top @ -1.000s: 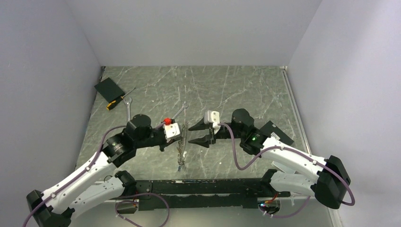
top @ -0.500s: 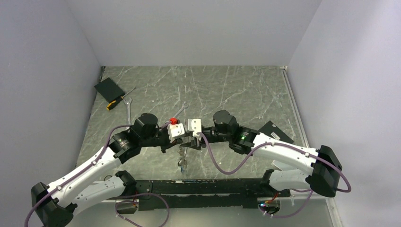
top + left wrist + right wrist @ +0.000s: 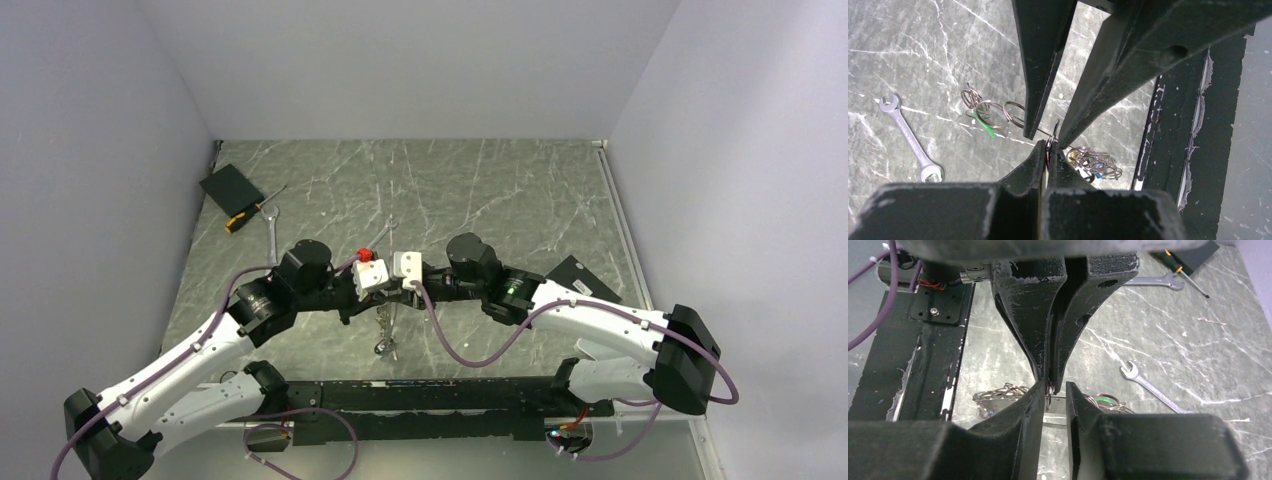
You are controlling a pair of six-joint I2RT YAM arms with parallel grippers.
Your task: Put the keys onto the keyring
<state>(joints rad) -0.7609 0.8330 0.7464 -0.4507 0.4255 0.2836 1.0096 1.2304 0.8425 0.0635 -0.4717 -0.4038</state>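
Note:
The keyring (image 3: 385,335) is a floppy silvery chain of linked rings hanging from my grippers down to the table. In the left wrist view its rings lie in two bunches, one with a green key (image 3: 985,125) and one (image 3: 1095,162) with a blue key (image 3: 1097,166). My left gripper (image 3: 1049,145) is shut on one small ring of the chain. My right gripper (image 3: 1054,388) faces it tip to tip, open, its jaws on either side of that same ring. The green key also shows in the right wrist view (image 3: 1104,401). In the top view both grippers (image 3: 390,291) meet at the table's middle.
A silver spanner (image 3: 272,232) and a black pad (image 3: 230,187) with a yellow-handled screwdriver (image 3: 250,212) lie at the back left. A second spanner (image 3: 1148,385) lies just behind the grippers. The black base rail (image 3: 430,395) runs along the near edge.
My right arm has swung left and brought its open jaws up against my left gripper's tips. My left gripper has shifted slightly right, still holding the chain.

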